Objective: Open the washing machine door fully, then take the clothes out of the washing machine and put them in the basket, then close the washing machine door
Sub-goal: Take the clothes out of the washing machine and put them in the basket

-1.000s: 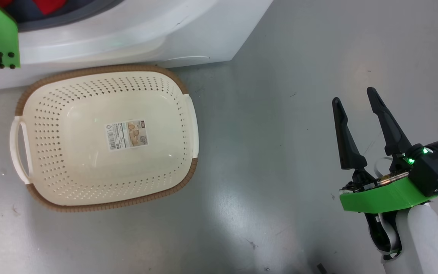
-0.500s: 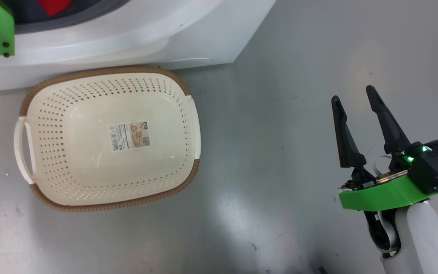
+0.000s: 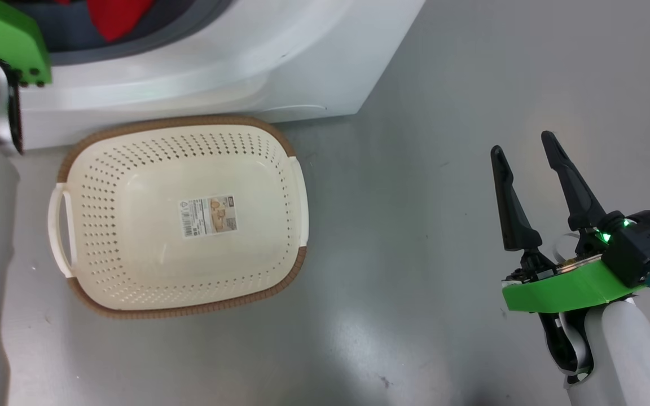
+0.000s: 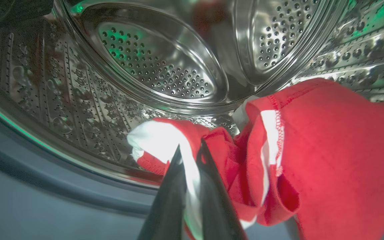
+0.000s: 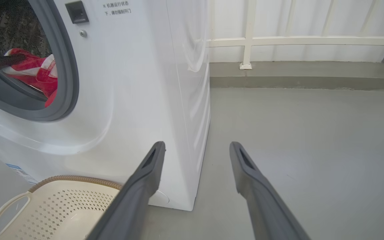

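Camera shift; red, white-trimmed clothes (image 4: 328,150)

1. On my head feed I see a smooth grey floor (image 3: 415,254) with a dull sheen.
2. A soft pale glare patch (image 3: 353,332) sits on it towards the bottom of that feed.
3. I can pick out a few small dark scuffs (image 3: 384,382) on the grey surface.
4. My right wrist feed shows a white wall (image 5: 295,16) of vertical panels at the back.
5. A white rail (image 5: 312,40) crosses the wall, joined to a white post (image 5: 248,33).
6. The post's foot rests on a grey kerb (image 5: 295,75) that runs along the wall's base.
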